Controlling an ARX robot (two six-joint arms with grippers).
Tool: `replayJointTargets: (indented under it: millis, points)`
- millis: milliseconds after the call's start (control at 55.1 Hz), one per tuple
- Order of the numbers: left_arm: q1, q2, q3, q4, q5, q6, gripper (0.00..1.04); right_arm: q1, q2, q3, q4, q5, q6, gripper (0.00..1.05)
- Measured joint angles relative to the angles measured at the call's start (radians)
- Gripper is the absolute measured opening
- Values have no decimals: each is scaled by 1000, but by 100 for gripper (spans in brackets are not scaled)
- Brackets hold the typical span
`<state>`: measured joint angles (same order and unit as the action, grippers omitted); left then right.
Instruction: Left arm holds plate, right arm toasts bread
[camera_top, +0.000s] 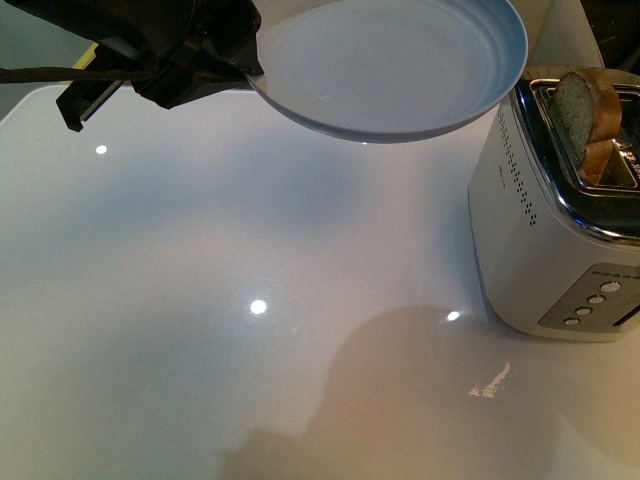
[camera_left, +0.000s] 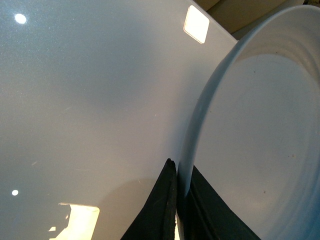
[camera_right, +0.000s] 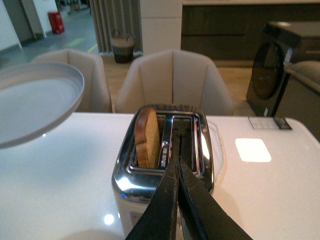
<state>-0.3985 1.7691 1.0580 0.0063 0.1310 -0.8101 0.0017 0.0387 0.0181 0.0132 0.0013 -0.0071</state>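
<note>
The pale blue-grey plate (camera_top: 390, 62) hangs in the air above the white table, empty, at the top of the front view. My left gripper (camera_top: 232, 62) is shut on its rim from the left; in the left wrist view the rim (camera_left: 192, 135) runs between the two black fingers (camera_left: 165, 210). The bread (camera_top: 583, 108) stands upright in the left slot of the toaster (camera_top: 545, 240), its rounded top sticking out. In the right wrist view my right gripper (camera_right: 177, 162) is shut with nothing in it, its tips over the toaster's (camera_right: 165, 150) near end, beside the bread (camera_right: 146, 137).
The glossy white table (camera_top: 250, 300) spreads below the plate with light reflections. The toaster has round buttons (camera_top: 592, 300) on its front end. Beige chairs (camera_right: 172, 80) stand behind the table's far edge, and a dark washing machine (camera_right: 272, 65) is further back.
</note>
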Motion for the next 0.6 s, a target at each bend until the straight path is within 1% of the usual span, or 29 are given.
replayJointTargets:
  millis: [236,254,327,599]
  points:
    - [0,-2,0,0,0,0,3,0,-32,0,-11,0,0,2]
    - [0,-2,0,0,0,0,3,0,-32,0,-11,0,0,4]
    - [0,-2,0,0,0,0,3,0,-32,0,-11,0,0,21]
    - [0,-2,0,0,0,0,3,0,-32,0,-11,0,0,63]
